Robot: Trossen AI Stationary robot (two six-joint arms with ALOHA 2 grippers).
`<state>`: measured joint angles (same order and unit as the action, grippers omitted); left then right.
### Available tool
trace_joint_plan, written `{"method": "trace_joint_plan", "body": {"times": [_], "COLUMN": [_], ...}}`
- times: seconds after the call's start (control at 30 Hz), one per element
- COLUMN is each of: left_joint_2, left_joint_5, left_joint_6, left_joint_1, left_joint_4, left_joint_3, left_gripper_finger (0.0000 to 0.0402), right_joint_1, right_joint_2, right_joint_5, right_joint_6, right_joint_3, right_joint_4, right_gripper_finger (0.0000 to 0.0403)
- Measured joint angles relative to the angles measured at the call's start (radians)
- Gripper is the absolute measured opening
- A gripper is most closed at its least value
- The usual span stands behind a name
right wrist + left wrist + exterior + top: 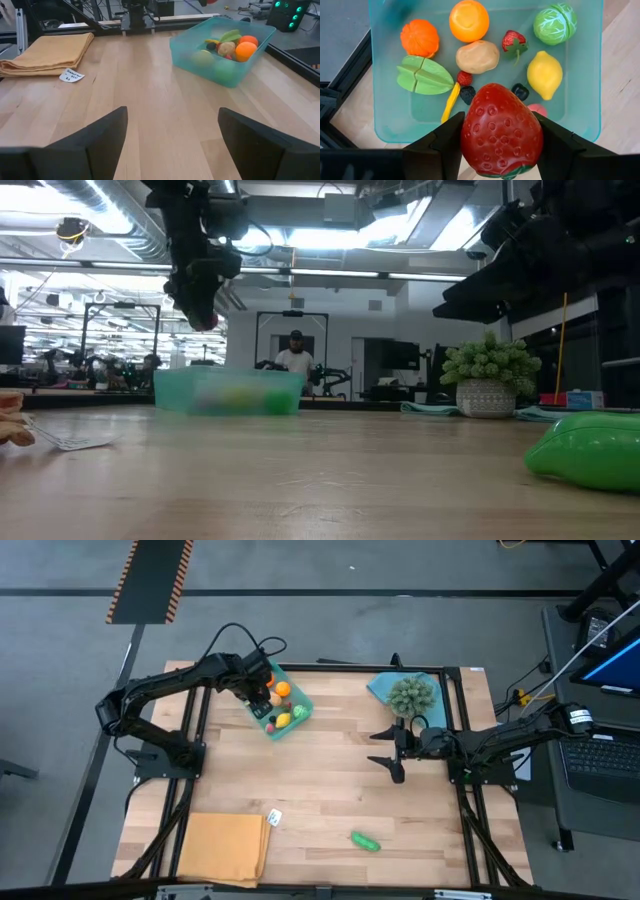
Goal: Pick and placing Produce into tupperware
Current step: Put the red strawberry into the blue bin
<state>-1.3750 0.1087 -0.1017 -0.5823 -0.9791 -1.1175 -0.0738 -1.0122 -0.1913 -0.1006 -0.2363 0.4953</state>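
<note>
The teal tupperware tray (281,706) sits near the table's far-left part and holds several produce pieces: an orange (468,20), a potato (477,56), a lemon (544,74), a cabbage (555,23) and small berries. My left gripper (262,691) hovers over the tray's near rim (485,137), shut on a big red strawberry (501,131). In the low view the gripper (200,310) is well above the tray (228,392). My right gripper (386,750) waits open and holds nothing, raised at the table's right. A green produce piece (365,841) lies on the near table. My left gripper pinches the red strawberry (501,131) between its two fingers (447,142), one on each flank of its broad body. The fingers come from above, pointing down. The strawberry is lifted clear, over the tray's near part, with its green leaf end (512,172) toward the wrist.
An orange-tan mat (225,848) lies at the near-left corner, with a small white label (274,817) beside it. A bushy grey-green plant (412,695) stands on a blue cloth (382,688) at the far right. Bare wood lies between the tray and the right gripper.
</note>
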Motion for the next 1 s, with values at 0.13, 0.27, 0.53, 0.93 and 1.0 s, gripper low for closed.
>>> {"method": "trace_joint_plan", "body": {"times": [0.13, 0.27, 0.53, 0.93, 1.0], "left_joint_2": [0.0, 0.0, 0.0, 0.001, 0.001], "left_joint_5": [0.0, 0.0, 0.0, 0.0, 0.0], "left_joint_6": [-0.004, -0.026, -0.034, -0.05, -0.05], "left_joint_1": [0.0, 0.006, 0.029, 0.029, 0.029], "left_joint_4": [0.005, 0.055, 0.083, 0.252, 0.28], "left_joint_3": [0.001, 0.021, 0.094, 0.224, 0.239], "left_gripper_finger": [0.0188, 0.0188, 0.0188, 0.0188, 0.0188], "right_joint_1": [0.0, 0.0, 0.0, 0.0, 0.0], "right_joint_2": [0.0, 0.0, 0.0, 0.0, 0.0], "right_joint_5": [0.0, 0.0, 0.0, 0.0, 0.0], "right_joint_6": [0.0, 0.0, 0.0, 0.0, 0.0], "right_joint_3": [0.0, 0.0, 0.0, 0.0, 0.0], "right_joint_4": [0.0, 0.0, 0.0, 0.0, 0.0], "right_gripper_finger": [0.0312, 0.0312, 0.0312, 0.0312, 0.0312]}}
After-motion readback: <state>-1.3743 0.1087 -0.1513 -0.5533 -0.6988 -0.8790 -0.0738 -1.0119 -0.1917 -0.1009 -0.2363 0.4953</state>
